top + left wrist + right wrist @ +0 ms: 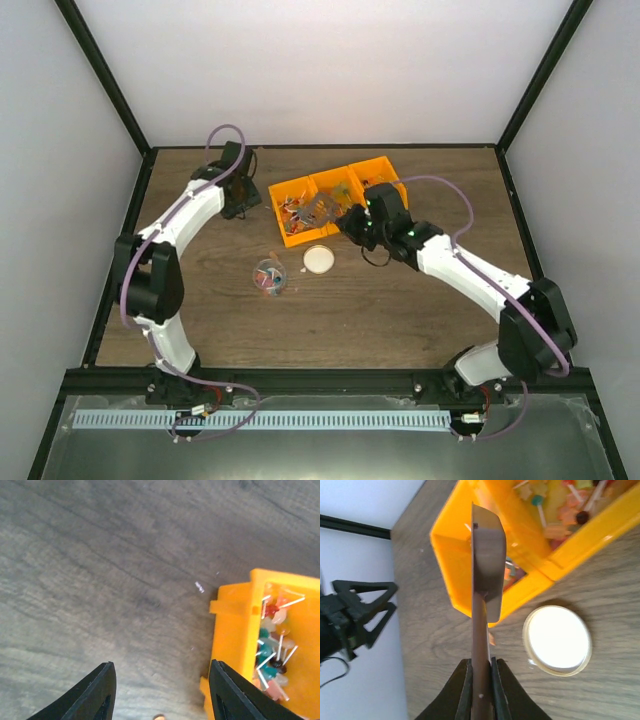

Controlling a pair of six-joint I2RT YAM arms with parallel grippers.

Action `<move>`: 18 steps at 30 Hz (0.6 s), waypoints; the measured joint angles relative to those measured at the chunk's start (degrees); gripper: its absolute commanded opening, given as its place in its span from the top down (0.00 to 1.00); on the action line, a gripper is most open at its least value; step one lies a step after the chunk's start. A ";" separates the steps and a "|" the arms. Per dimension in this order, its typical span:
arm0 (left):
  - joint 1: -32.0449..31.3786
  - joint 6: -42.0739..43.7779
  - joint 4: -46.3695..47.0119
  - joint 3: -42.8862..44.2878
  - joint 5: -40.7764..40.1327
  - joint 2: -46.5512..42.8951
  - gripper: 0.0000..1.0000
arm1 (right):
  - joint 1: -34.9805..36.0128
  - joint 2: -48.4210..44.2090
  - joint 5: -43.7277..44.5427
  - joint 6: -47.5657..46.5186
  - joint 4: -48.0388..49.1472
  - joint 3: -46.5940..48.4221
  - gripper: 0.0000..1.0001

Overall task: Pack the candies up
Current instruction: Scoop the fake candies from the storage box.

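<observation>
Presently, scooping step: right fingers [462, 692] clamped on grey scoop [487, 565] over orange bin [445, 545], upper centre, candies [555, 510] inside; left fingers [97, 690] apart, empty, beside bin; next, likely: dip, lift load, carry to clear jar [268, 277].

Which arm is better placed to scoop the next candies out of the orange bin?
Right. The right gripper is shut on the scoop, held over the orange bin and its candies. The left gripper is open and empty above the table beside the bin.
</observation>
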 measured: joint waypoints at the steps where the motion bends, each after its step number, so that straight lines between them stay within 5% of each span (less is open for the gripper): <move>1: -0.17 -0.13 -0.59 2.16 -0.22 1.51 0.47 | 0.02 1.49 -0.74 1.20 -0.11 1.66 0.99; 6: -0.92 -0.52 -3.23 10.78 -1.55 9.14 0.47 | 0.00 6.16 -1.88 7.32 -2.54 10.84 0.99; 13: -1.86 -0.68 -8.90 20.83 -4.57 20.13 0.48 | 0.00 20.96 -2.03 13.22 -19.10 33.51 0.99; 18: -2.10 -0.44 -11.08 24.59 -4.28 23.10 0.48 | 0.00 26.08 -3.17 14.12 -26.47 38.60 0.99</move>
